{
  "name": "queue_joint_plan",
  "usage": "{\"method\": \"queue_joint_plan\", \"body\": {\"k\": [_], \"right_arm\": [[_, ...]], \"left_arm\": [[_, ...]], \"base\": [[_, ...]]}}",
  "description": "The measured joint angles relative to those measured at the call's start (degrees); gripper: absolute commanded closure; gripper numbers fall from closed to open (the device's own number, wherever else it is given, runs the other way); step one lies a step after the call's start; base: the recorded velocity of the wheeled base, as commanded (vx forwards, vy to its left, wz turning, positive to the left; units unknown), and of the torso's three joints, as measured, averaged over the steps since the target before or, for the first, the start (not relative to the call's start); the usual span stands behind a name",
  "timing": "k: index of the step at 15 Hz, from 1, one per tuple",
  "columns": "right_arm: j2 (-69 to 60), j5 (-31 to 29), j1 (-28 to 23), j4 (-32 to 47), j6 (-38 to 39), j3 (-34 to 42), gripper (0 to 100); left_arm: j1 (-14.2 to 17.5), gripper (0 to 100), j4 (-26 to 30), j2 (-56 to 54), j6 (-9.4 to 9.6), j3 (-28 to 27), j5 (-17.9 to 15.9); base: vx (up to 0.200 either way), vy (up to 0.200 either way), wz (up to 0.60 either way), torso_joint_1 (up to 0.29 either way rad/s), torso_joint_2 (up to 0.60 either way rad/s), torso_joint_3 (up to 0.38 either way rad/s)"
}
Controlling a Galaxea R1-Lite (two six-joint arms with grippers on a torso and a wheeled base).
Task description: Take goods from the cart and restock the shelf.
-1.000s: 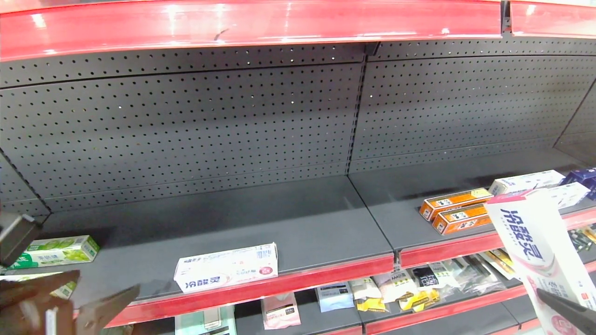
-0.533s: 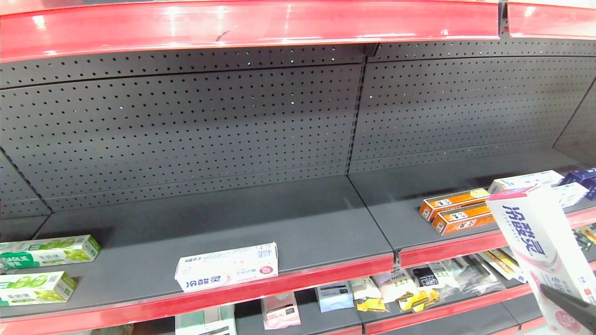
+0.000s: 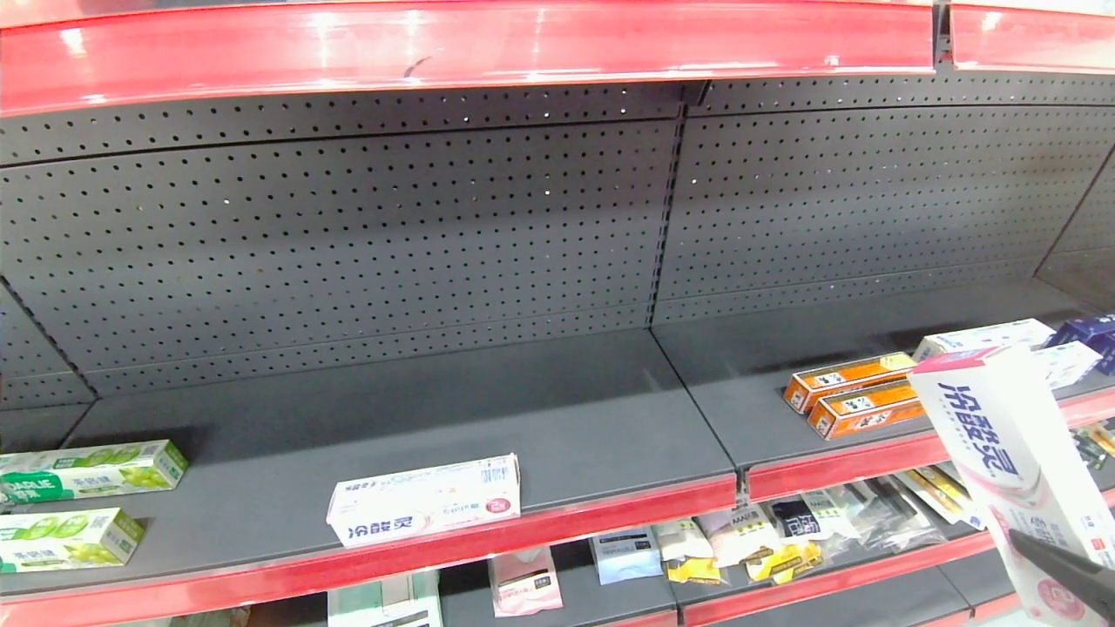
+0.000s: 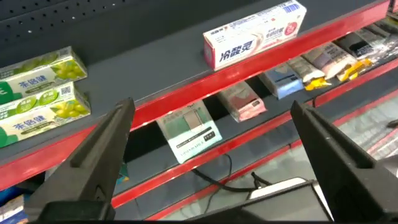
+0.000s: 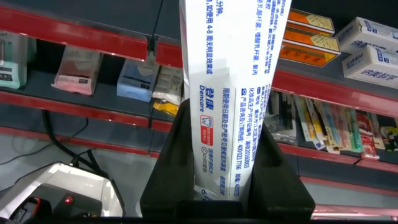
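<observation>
One white toothpaste box (image 5: 233, 62) rises nearly upright above the right gripper (image 5: 225, 124), whose fingers (image 5: 177, 146) are closed on its lower end, probably so it can be laid on the shelf (image 3: 566, 409) ahead of it, while the left gripper (image 4: 212, 106) hangs wide open, empty.

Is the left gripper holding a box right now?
No, the left gripper stands open and empty in front of the shelf, while the right gripper grips the white toothpaste box.
</observation>
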Motion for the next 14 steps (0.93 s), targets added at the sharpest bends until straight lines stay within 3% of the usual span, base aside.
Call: {"method": "queue_joint_plan", "body": {"k": [1, 3, 7, 14], "right_arm": [[0.2, 0.0, 0.0, 0.0, 0.0, 0.0, 100], [0.4, 0.0, 0.0, 0.0, 0.0, 0.2, 100], [1.0, 0.0, 0.0, -0.2, 0.0, 0.4, 100], [2.1, 0.1, 0.1, -0.3, -0.1, 0.0, 100]], "left_arm": [[0.1, 0, 0.0, -0.2, -0.27, 0.4, 2.1], [1.5, 0, -0.3, -0.2, -1.00, 0.5, 2.6], [10.6, 0, -3.2, 2.0, -2.96, 0.8, 2.5], [12.3, 0, -3.2, 3.2, -2.91, 1.7, 2.0]], "base": [[0.000, 0.000, 0.00, 0.000, 0.00, 0.000], [0.000, 0.000, 0.00, 0.000, 0.00, 0.000], [0.000, 0.000, 0.45, 0.005, 0.00, 0.002], [0.000, 0.000, 0.60, 0.004, 0.00, 0.002]]}}
